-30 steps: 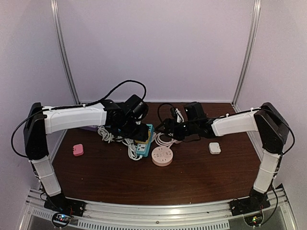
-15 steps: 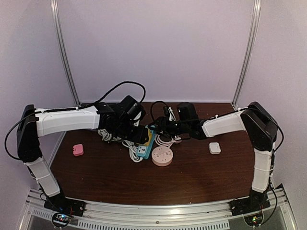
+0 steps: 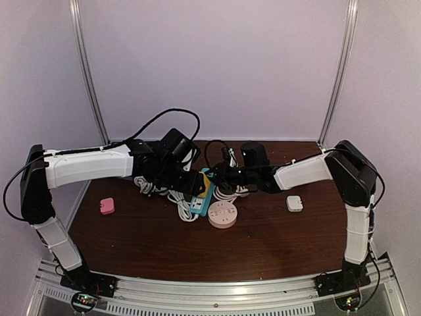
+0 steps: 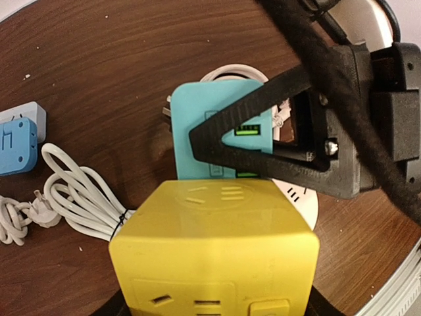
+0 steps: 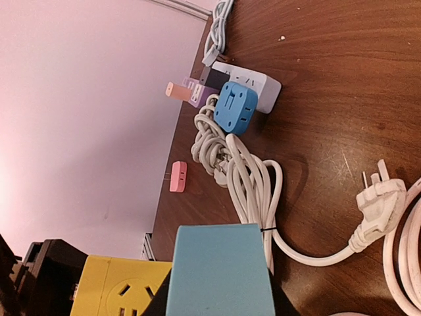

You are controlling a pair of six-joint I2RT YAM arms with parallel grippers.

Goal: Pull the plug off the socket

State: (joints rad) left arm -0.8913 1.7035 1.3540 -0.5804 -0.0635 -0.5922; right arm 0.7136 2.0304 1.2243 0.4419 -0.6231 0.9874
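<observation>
The plug (image 4: 214,243) is a yellow cube, and my left gripper (image 4: 214,293) is shut on it, only the black finger edges showing at the cube's bottom corners. The socket, a teal power strip (image 4: 217,128), is at the cube's far face. In the overhead view, plug (image 3: 204,192) and socket are lifted over the table's middle. My right gripper (image 5: 220,299) reaches in from the right. Its dark fingers (image 5: 158,296) press both sides of the socket (image 5: 220,263), with the plug (image 5: 118,289) just left of it. One right finger (image 4: 276,141) crosses the socket's face.
Below the socket lies a round pink power strip (image 3: 222,214) among coiled white cables (image 3: 177,201). On the table are a small pink adapter (image 3: 106,206) at the left and a white adapter (image 3: 294,203) at the right. A blue adapter (image 5: 237,108) and a white strip (image 5: 253,85) sit further back.
My right gripper has moved left onto the teal socket and narrowed its jaws around it. The left arm has shifted slightly, still holding the yellow plug.
</observation>
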